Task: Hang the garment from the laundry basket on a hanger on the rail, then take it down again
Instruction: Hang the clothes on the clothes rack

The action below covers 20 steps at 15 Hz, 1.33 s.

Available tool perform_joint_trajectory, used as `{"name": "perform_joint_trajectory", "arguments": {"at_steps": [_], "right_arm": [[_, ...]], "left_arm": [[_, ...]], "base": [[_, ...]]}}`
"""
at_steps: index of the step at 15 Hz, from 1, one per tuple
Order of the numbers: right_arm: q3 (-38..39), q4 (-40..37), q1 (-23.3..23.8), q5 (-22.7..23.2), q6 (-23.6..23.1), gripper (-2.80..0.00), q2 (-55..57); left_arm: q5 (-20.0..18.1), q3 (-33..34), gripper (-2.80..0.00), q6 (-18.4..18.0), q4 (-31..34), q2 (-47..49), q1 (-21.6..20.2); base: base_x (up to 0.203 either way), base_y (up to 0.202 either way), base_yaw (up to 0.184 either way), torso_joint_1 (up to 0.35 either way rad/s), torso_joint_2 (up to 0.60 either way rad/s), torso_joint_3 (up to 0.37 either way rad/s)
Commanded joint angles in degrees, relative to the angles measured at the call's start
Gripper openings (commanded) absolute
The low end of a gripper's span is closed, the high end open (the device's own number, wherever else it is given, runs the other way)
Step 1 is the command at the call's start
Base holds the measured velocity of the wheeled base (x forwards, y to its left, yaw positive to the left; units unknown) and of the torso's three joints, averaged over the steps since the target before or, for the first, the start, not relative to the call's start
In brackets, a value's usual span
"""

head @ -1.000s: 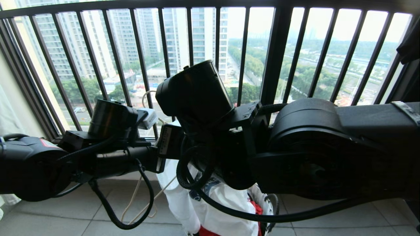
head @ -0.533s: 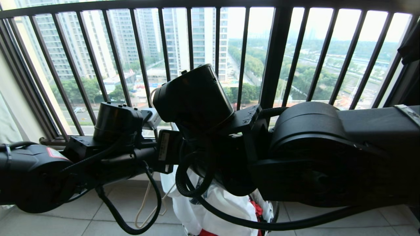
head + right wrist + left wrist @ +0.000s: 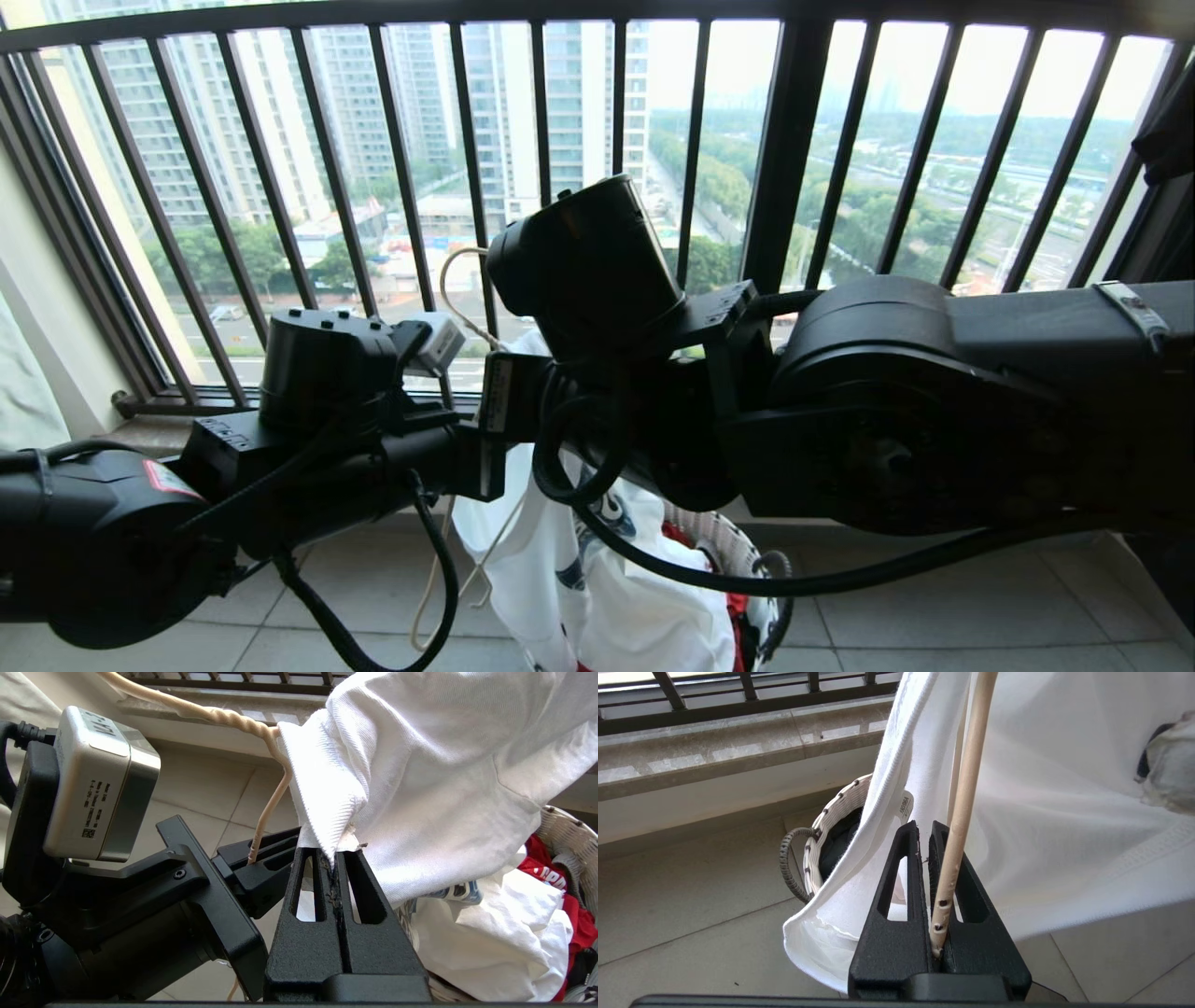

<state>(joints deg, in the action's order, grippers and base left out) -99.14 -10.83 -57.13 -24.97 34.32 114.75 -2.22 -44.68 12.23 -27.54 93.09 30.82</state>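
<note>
Two arms are seen crossing the head view over a pale tiled floor (image 3: 934,607), backed by a black window railing (image 3: 784,140) of vertical bars with high-rise blocks and trees beyond; a stone sill (image 3: 714,760) is run under the bars. The laundry basket (image 3: 738,551) is stood on the tiles near the sill, white woven with a dark loop handle (image 3: 787,863), with red fabric (image 3: 542,863) packed inside. The left arm is reached in from the left, roughly level, its wrist just beside the right arm's wrist. The left gripper (image 3: 931,833) is clamped on the hanger (image 3: 966,779), the cream wire being pinched between the closed jaws, its twisted neck rising past the right wrist. The right arm is stretched in from the right, and the right gripper (image 3: 334,856) is closed on a ribbed edge of the garment (image 3: 444,765). The white T-shirt is held up above the basket, draped against the hanger wire, its lower part hanging down to the basket rim.
</note>
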Motion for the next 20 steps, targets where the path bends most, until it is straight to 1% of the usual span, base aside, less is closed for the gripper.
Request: {"name": "perform_joint_trajectory", "arguments": {"at_steps": [1,2,3,5,10,12,15,16,18,20], "right_arm": [[-0.3,0.0,1.5,-0.2,-0.6,-2.8,0.1],[-0.4,0.0,1.9,-0.1,-0.9,-2.8,0.1],[-0.3,0.0,2.1,-0.1,-0.9,-2.8,0.3],[-0.3,0.0,2.0,-0.1,-0.9,-2.8,0.4],[-0.3,0.0,1.8,0.4,-1.0,-2.8,1.3],[-0.3,0.0,1.8,0.5,-0.9,-2.8,1.2],[-0.3,0.0,1.8,0.5,-1.4,-2.8,1.4],[-0.3,0.0,1.8,0.5,-1.4,0.0,1.3],[-0.3,0.0,1.8,0.5,-1.4,0.0,1.3],[-0.3,0.0,1.8,0.5,-1.4,0.0,1.3]], "left_arm": [[0.0,2.8,-2.8,0.0,-5.3,1.3,0.5],[-0.1,3.8,-2.8,0.0,-8.2,2.2,0.7],[0.0,4.3,-2.8,-0.1,-9.2,2.6,0.8],[0.1,6.3,-2.8,-0.3,-17.5,5.2,1.2],[0.6,8.9,-2.8,-0.6,-30.5,10.0,2.2],[2.7,8.8,-2.8,-1.1,-31.8,11.0,2.4],[3.0,8.8,-2.8,-1.5,-31.8,10.9,2.4],[3.0,8.8,-2.8,-1.5,-31.8,10.9,2.4],[3.1,8.7,-2.8,-1.3,-31.9,11.0,2.4],[3.8,8.8,-2.8,-1.2,-36.5,11.8,2.4]], "base": [[0.0,0.0,0.0,0.0,0.0,0.0],[0.0,0.0,0.0,0.0,0.0,0.0],[0.0,0.0,0.0,0.0,0.0,0.0],[0.0,0.0,0.0,0.0,0.0,0.0],[0.0,0.0,0.0,0.0,0.0,0.0],[0.0,0.0,0.0,0.0,0.0,0.0],[0.0,0.0,0.0,0.0,0.0,0.0],[0.0,0.0,0.0,0.0,0.0,0.0],[0.0,0.0,0.0,0.0,0.0,0.0],[0.0,0.0,0.0,0.0,0.0,0.0]]}}
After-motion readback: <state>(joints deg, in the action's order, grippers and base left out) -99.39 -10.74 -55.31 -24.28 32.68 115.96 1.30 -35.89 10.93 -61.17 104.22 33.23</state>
